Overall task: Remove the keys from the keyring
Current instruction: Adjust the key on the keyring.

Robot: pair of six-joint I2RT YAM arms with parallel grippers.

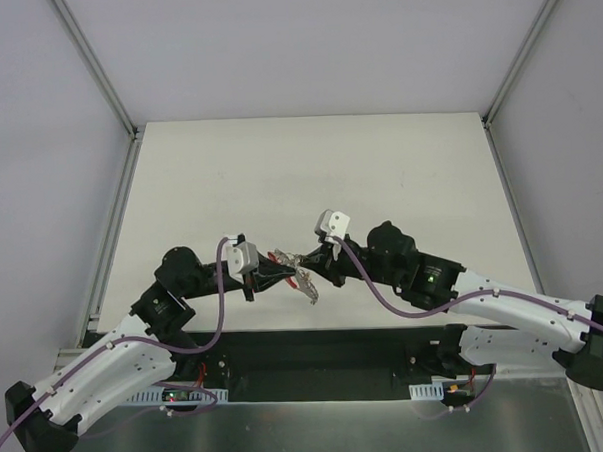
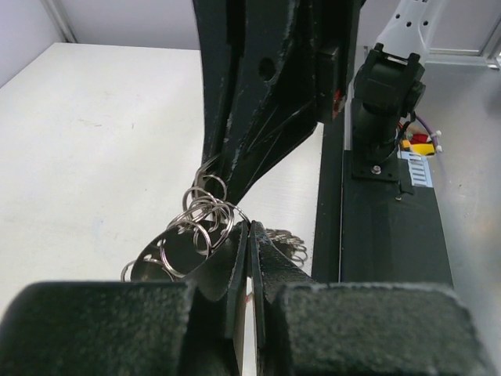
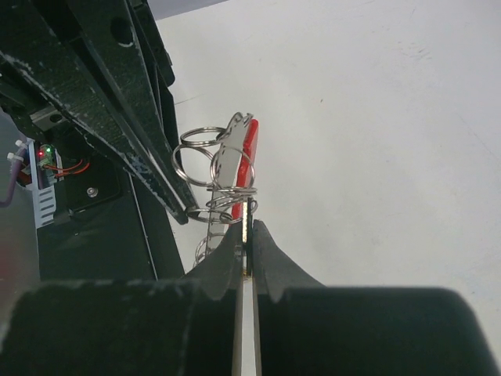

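Both grippers meet above the table's near middle and hold the bunch in the air between them. My left gripper [image 1: 276,271] [image 2: 250,229] is shut on the keyring [image 2: 202,213], a cluster of thin silvery rings at its fingertips. My right gripper [image 1: 309,267] [image 3: 249,225] is shut on a thin brass-edged key [image 3: 247,213], seen edge-on between its pads. The red plastic piece [image 3: 250,153] [image 1: 280,257] and the pale grey tag [image 3: 225,157] hang off the rings [image 3: 213,197] just beyond my right fingertips. The keys [image 1: 307,282] show as a small silvery jagged bunch, also in the left wrist view [image 2: 286,240].
A black base plate [image 1: 317,357] with arm mounts and cables runs along the table's near edge. The white tabletop [image 1: 319,175] stretches behind the grippers, framed by grey rails [image 1: 112,244] at the left and right. The opposite arm's fingers [image 2: 258,94] [image 3: 109,102] crowd each wrist view.
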